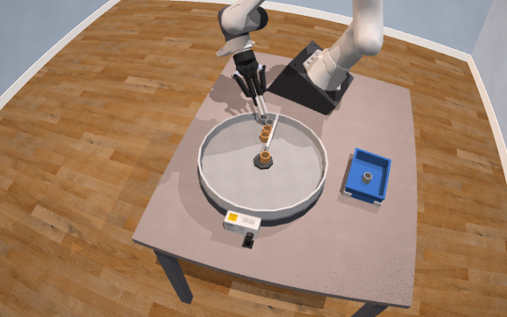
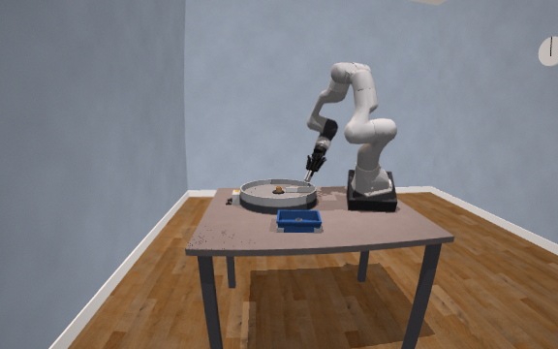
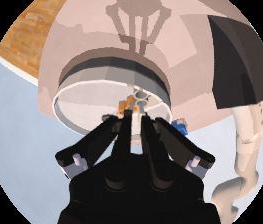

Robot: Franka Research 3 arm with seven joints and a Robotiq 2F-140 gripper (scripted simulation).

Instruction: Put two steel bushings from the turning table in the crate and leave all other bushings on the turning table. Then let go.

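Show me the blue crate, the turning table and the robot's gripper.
blue crate (image 1: 384,182) (image 2: 298,228): top, exterior; side wall
turning table (image 1: 263,214) (image 2: 279,196): top, exterior; outer wall
gripper (image 1: 262,110) (image 2: 308,177): top, exterior; between fingertips

No wording can be read. The box (image 1: 243,223) (image 2: 235,198) bears a yellow label (image 1: 232,217) (image 2: 236,191), its print too small to make out; the faint grey marks on the same box are also too blurred to read.
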